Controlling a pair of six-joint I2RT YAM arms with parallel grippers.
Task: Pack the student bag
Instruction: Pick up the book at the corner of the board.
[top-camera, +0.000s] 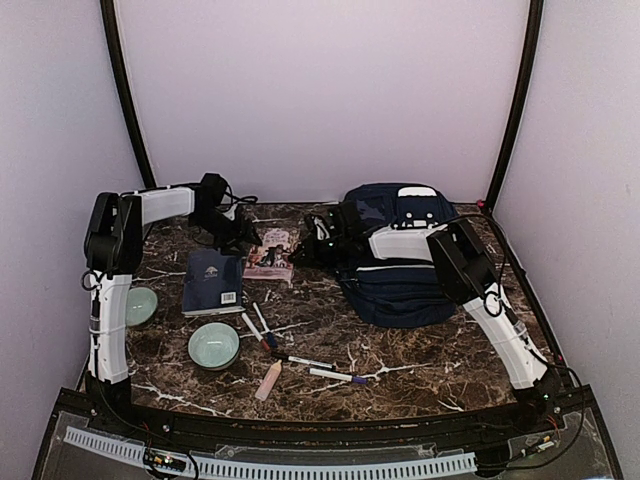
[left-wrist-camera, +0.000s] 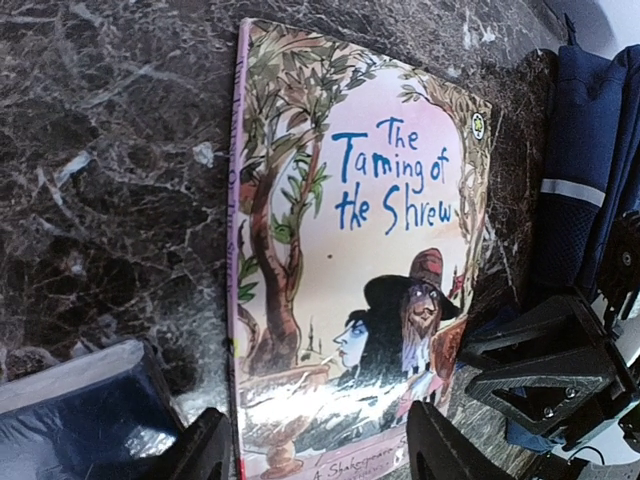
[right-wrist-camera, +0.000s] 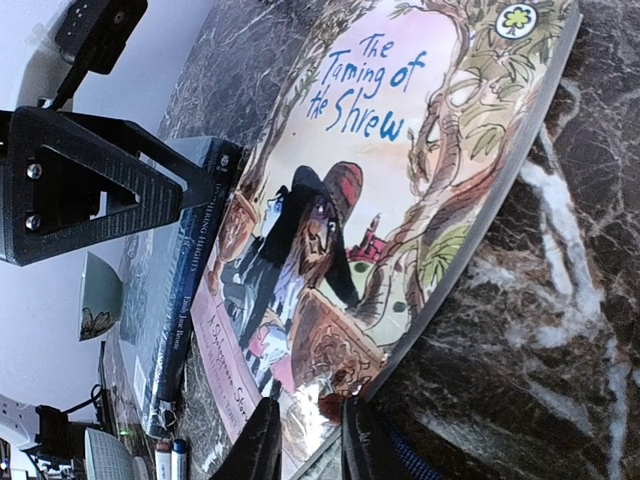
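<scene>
The student bag (top-camera: 400, 285), a big navy backpack, lies at the right rear of the table, and its side shows in the left wrist view (left-wrist-camera: 590, 120). A picture book, "The Taming of the Shrew" (left-wrist-camera: 380, 220) (right-wrist-camera: 400, 150) (top-camera: 270, 258), lies flat on the marble just left of it. My left gripper (left-wrist-camera: 320, 455) is open, its fingers at the book's left edge. My right gripper (right-wrist-camera: 308, 440) (left-wrist-camera: 468, 365) sits at the book's corner nearest the bag. Its fingers are a narrow gap apart with the corner showing between them. Whether they clamp it is unclear.
A flat navy book (top-camera: 213, 282) (left-wrist-camera: 80, 420) lies beside the picture book. Two pale green bowls (top-camera: 214, 345) (top-camera: 140, 305), several pens (top-camera: 262, 328) and a small tube (top-camera: 268, 380) are scattered across the front half of the marble table (top-camera: 420, 350).
</scene>
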